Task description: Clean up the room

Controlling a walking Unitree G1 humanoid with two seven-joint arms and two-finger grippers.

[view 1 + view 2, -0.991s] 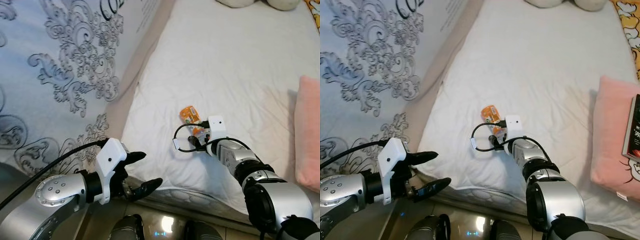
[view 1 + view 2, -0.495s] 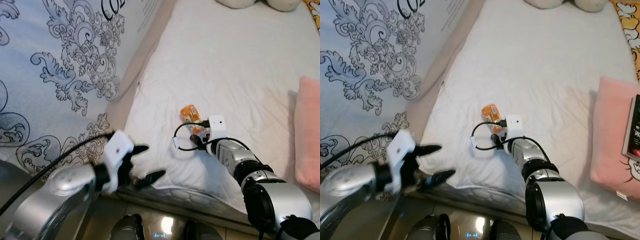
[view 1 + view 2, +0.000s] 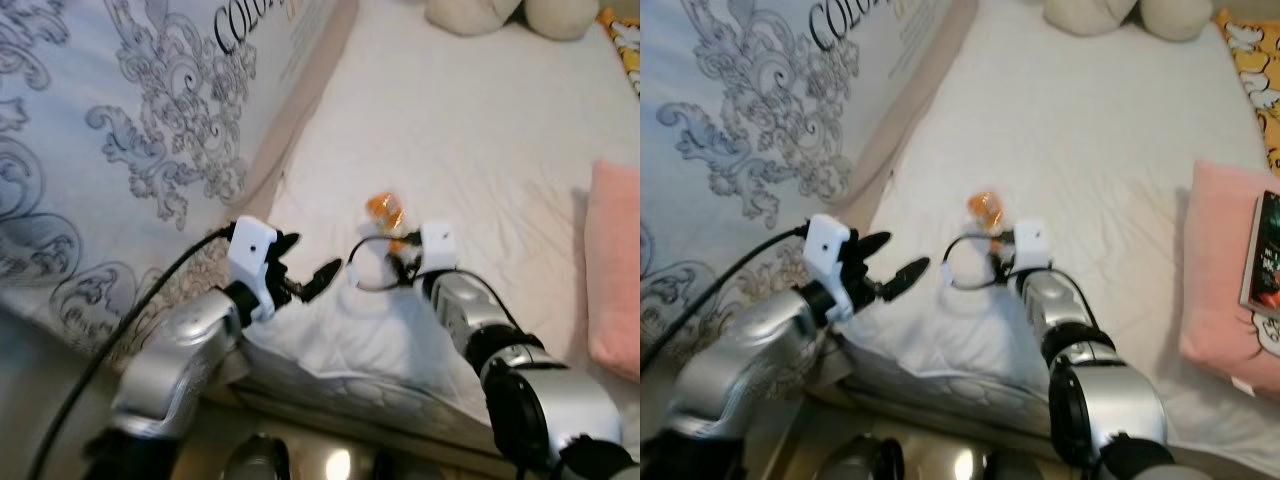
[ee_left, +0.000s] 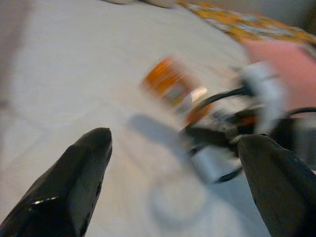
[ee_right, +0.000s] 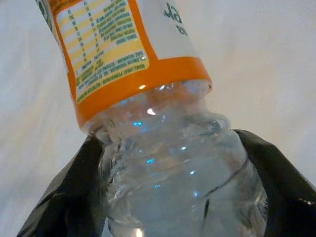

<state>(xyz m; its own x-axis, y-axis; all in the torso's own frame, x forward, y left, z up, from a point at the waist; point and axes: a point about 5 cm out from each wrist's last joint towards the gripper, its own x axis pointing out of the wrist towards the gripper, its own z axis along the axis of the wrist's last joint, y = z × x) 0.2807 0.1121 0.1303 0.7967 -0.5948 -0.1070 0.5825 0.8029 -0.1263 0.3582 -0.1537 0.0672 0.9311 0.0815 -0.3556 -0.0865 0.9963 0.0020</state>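
Since a second ago, the left gripper [image 3: 306, 272] has moved across to hover over the white bed [image 3: 480, 130], jaws apart, close to the right gripper [image 3: 398, 245]. That one is clamped on a clear plastic bottle [image 5: 168, 148] with an orange, yellow and white label; its fine print is too small to read. The bottle is held just above the sheet near the mattress edge. Beside the bed, a patterned grey panel [image 3: 120, 150] shows the letters "COLO". A pink pillow [image 3: 1225, 280] sits further right.
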